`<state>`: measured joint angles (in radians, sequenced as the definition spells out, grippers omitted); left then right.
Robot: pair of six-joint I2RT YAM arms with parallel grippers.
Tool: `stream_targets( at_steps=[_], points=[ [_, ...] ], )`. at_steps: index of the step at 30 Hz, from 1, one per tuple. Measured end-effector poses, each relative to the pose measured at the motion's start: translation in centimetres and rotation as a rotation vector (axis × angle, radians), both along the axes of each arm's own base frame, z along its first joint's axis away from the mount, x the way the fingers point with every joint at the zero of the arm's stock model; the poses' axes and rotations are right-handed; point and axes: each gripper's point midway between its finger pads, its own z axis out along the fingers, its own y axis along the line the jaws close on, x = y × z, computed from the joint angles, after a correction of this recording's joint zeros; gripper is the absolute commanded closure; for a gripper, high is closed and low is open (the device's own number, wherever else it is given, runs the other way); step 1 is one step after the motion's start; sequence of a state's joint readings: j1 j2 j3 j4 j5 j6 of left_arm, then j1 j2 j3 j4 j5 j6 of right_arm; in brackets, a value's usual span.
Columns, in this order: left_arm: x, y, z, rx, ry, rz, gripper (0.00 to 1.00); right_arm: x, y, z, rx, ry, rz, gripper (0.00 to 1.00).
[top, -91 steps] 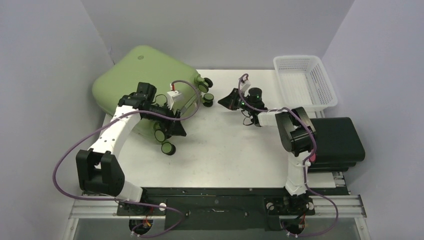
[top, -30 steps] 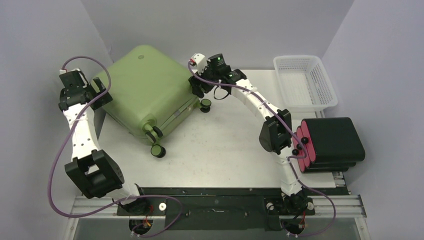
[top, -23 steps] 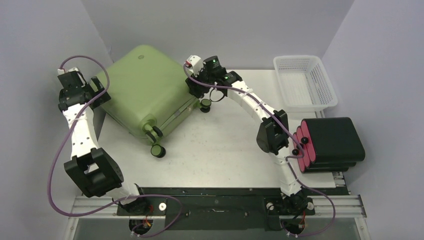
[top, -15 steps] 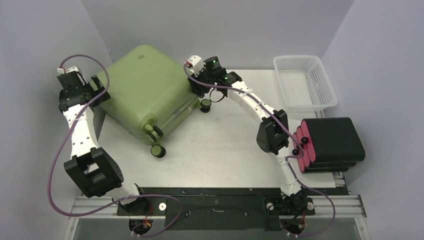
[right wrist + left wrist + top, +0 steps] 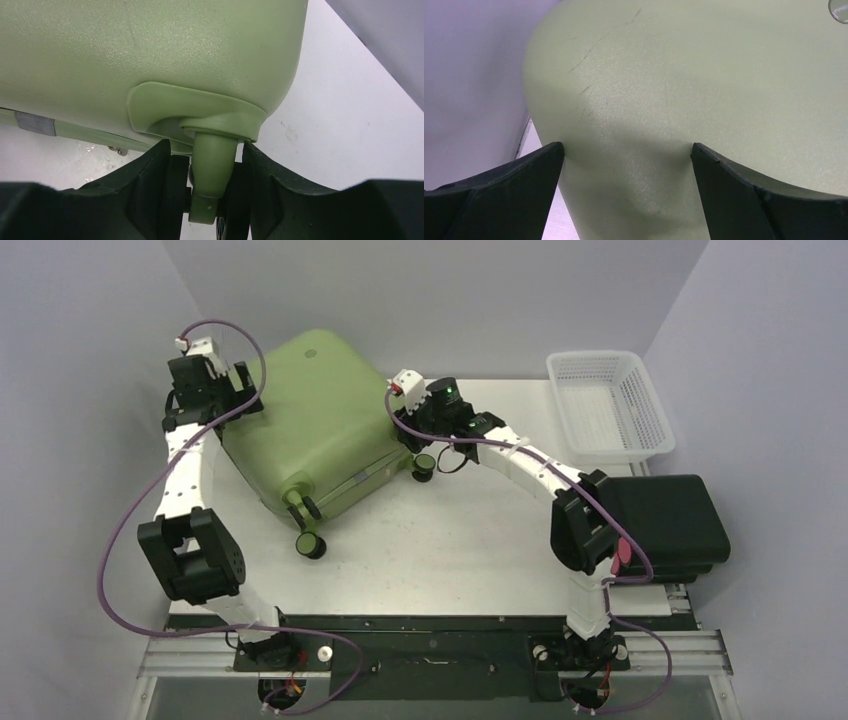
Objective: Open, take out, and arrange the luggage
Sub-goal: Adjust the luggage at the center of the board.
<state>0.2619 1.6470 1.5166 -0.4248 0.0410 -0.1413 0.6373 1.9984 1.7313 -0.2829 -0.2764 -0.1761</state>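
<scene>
My left gripper [image 5: 626, 150] is released, fingers spread either side of the luggage's [image 5: 310, 430] rounded far-left corner. The luggage has an olive-green hard shell, finely pebbled and faintly scratched, and lies closed on its broad side on the white table [image 5: 450, 540]. At its right corner my right gripper [image 5: 205, 147] is clenched on a black double wheel [image 5: 176, 185] and its green stem. Right of the luggage is a white mesh basket [image 5: 598, 358]. Nearer the arm bases sits a smooth black case [image 5: 670, 520].

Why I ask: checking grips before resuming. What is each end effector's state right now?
Left end effector: open wide, straddling a corner of the luggage.
Right end effector: closed on the luggage's wheel caster.
</scene>
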Motion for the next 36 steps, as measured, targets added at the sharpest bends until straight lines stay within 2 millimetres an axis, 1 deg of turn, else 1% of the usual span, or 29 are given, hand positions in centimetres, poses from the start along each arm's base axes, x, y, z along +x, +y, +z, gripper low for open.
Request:
stream_targets(
  at_steps=[7, 13, 16, 18, 19, 20, 21, 22, 23, 24, 25, 27, 28, 30, 31, 32, 33, 34, 36],
  points=[
    [3.4, -3.2, 0.0, 0.021, 0.012, -0.095, 0.04, -2.2, -2.5, -0.1, 0.013, 0.04, -0.099, 1.0],
    [6.8, -6.6, 0.1, 0.054, 0.011, -0.185, 0.04, -3.9, -4.2, -0.1, 0.025, 0.053, -0.22, 1.0],
    [8.4, -8.2, 0.2, 0.063, 0.005, -0.231, 0.04, -4.8, -4.8, -0.2, 0.026, 0.047, -0.279, 1.0],
    [9.3, -9.0, 0.3, 0.063, 0.001, -0.255, 0.04, -5.3, -4.9, -0.1, 0.02, 0.04, -0.312, 1.0],
    [9.5, -9.2, 0.4, 0.062, 0.0, -0.265, 0.04, -5.5, -4.9, -0.1, 0.015, 0.037, -0.325, 0.98],
    [9.7, -9.4, 0.4, 0.059, -0.001, -0.274, 0.04, -5.6, -4.9, -0.1, 0.009, 0.032, -0.338, 0.95],
    [9.7, -9.4, 0.4, 0.059, -0.001, -0.28, 0.04, -5.5, -5.1, -0.1, 0.002, 0.025, -0.352, 0.87],
    [9.6, -9.5, 0.4, 0.058, -0.001, -0.285, 0.04, -5.6, -5.0, -0.1, -0.004, 0.018, -0.357, 0.81],
    [9.5, -9.5, 0.5, 0.056, -0.002, -0.29, 0.04, -5.6, -5.1, -0.1, -0.012, 0.011, -0.359, 0.79],
    [9.4, -9.5, 0.6, 0.055, -0.005, -0.295, 0.04, -5.6, -5.2, -0.1, -0.02, 0.005, -0.36, 0.74],
    [9.1, -9.5, 0.7, 0.049, -0.008, -0.304, 0.04, -5.5, -5.3, -0.1, -0.029, 0.0, -0.357, 0.72],
    [8.2, -9.3, 0.9, 0.023, -0.008, -0.327, 0.04, -5.3, -5.9, 0.2, -0.052, -0.016, -0.356, 0.66],
    [7.4, -9.2, 1.0, 0.003, -0.003, -0.339, 0.04, -5.1, -6.3, 0.5, -0.062, -0.025, -0.356, 0.53],
    [5.0, -9.1, 0.8, -0.047, 0.03, -0.358, 0.04, -5.2, -7.1, 1.0, -0.087, -0.038, -0.344, 0.22],
    [3.7, -9.0, 0.7, -0.072, 0.049, -0.364, 0.04, -5.3, -7.6, 1.2, -0.104, -0.043, -0.336, 0.19],
    [2.4, -9.0, 0.7, -0.088, 0.064, -0.367, 0.04, -5.5, -8.5, 2.0, -0.137, -0.066, -0.32, 0.17],
    [1.1, -8.9, 0.9, -0.095, 0.075, -0.369, 0.04, -5.9, -9.3, 3.5, -0.14, -0.091, -0.314, 0.17],
    [-0.3, -8.9, 1.4, -0.097, 0.078, -0.372, 0.04, -6.1, -10.0, 5.6, -0.127, -0.128, -0.311, 0.16],
    [-2.2, -9.3, 2.5, -0.093, 0.065, -0.385, 0.04, -6.8, -11.5, 11.1, -0.044, -0.229, -0.33, 0.16]
  ],
)
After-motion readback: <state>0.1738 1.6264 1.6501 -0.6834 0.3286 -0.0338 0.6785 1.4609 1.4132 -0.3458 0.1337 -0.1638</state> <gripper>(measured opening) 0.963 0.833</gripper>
